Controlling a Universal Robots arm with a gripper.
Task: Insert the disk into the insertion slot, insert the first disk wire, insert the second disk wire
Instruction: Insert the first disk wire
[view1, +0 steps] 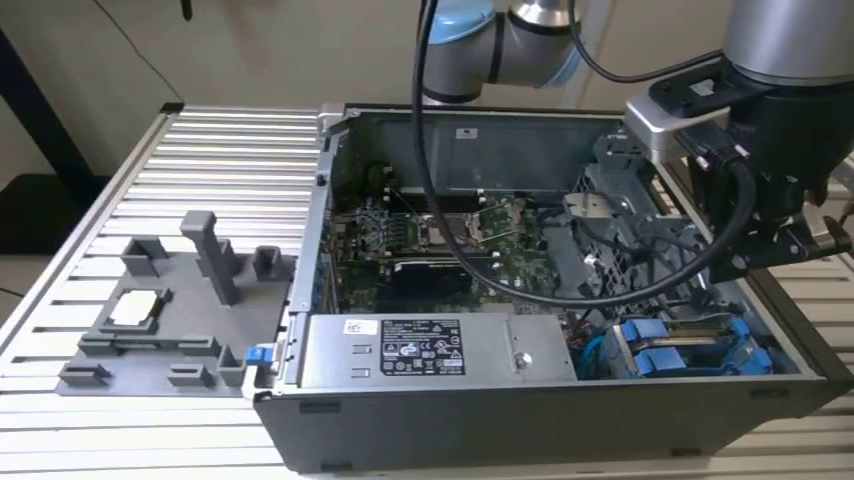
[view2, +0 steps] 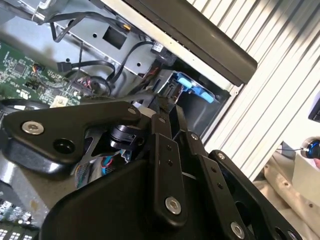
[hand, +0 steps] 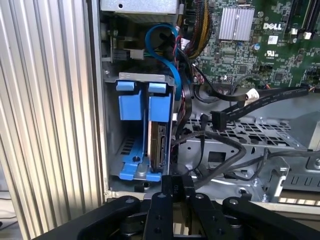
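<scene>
Gripper is seen in the first wrist view just short of the open face of the drive cage, lined up with the disk. It stands nearly closed, most likely on something, but what is in its hold cannot be made out.

Disk is found sitting upright in its slot, blue front level with the other blue carrier in the bay beside it (metal edge of the drive shows below the blue front). The disk is not touched by the gripper.

Black cables are draped loose over the perforated top of the cage, one black plug hanging free near the disk's bay. A blue cable is looped from above the cage down along its side; where its end goes cannot be told. The circuit board lies beyond the cables.

In the exterior view the computer case is laid open on the slatted metal table, with the silver power supply along the near wall. The arm is poised over the end of the case at the exterior view's right. A grey tray rests on the table beside the case, at the exterior view's left.
</scene>
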